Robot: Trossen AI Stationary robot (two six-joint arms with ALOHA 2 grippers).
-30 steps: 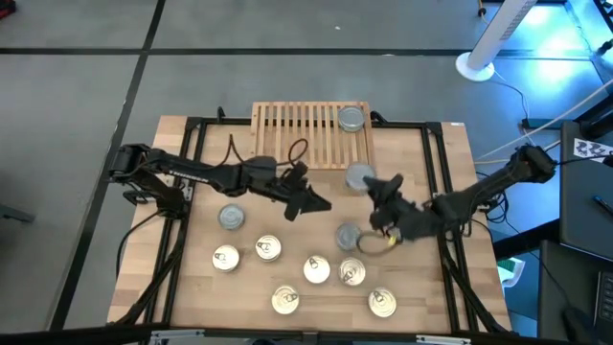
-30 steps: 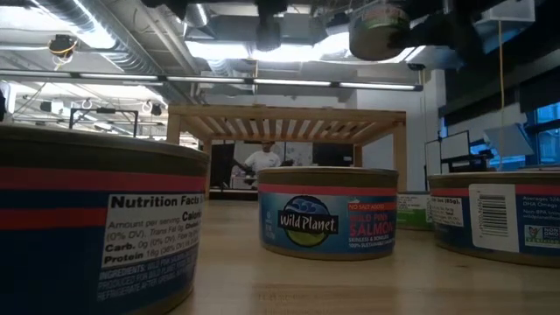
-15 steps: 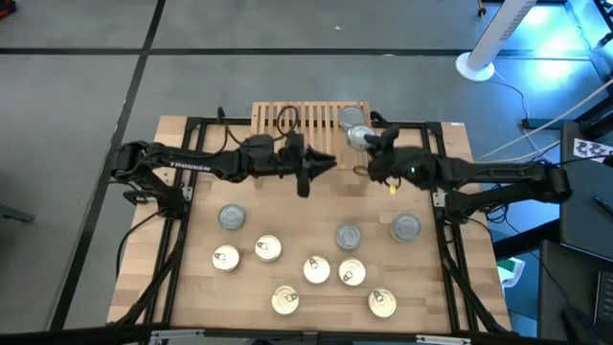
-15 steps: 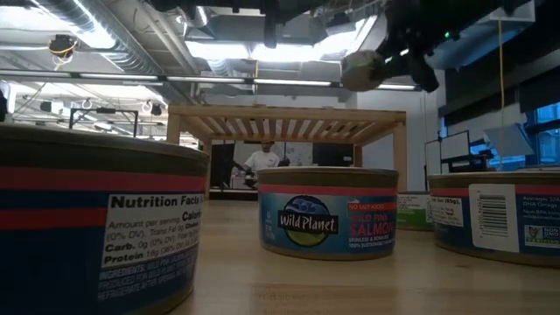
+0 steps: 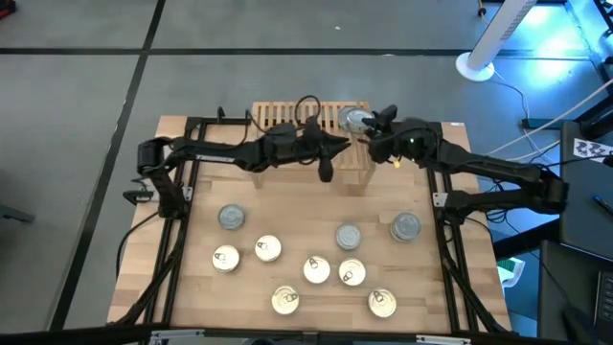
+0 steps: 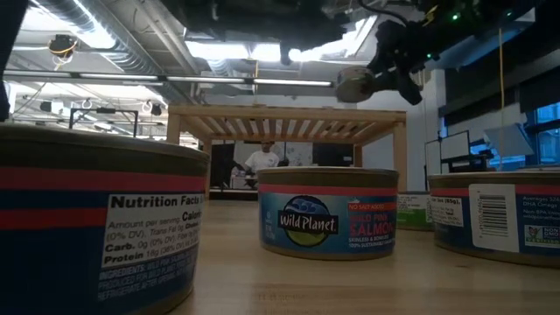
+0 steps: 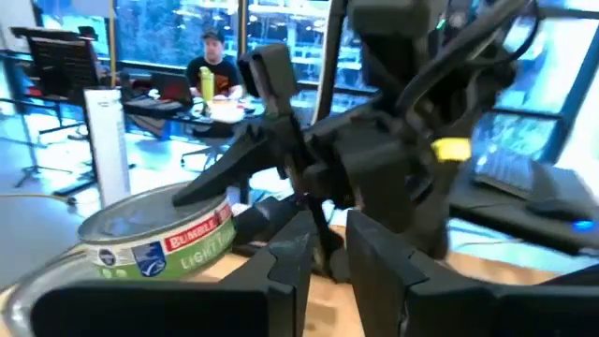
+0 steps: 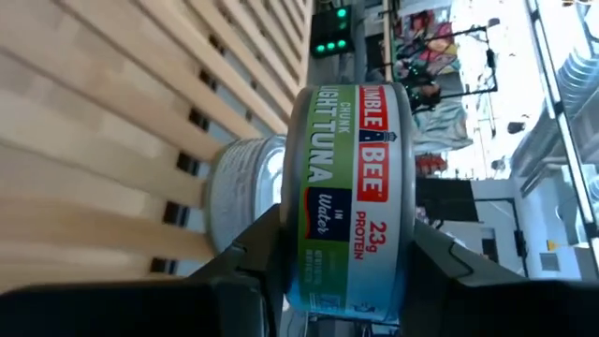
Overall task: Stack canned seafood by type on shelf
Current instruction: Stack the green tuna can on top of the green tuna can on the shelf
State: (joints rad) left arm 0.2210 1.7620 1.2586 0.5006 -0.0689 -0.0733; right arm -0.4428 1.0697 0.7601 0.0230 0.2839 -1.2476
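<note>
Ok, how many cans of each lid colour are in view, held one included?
Gold-lid cans: 6, all on the table.
Silver-grey-lid cans: 5, three on the table, one on the shelf, one in the right gripper.
Total: 11.

The shelf (image 5: 287, 119) stood at the table's (image 5: 450, 192) far edge — one tin (image 5: 352, 120) on its right end. Nine tins (image 5: 316, 268) lay scattered on the tabletop in front of it.

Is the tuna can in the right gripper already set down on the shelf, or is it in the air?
In the air: the low view shows the tuna can in the right gripper, clear above the shelf.
</note>
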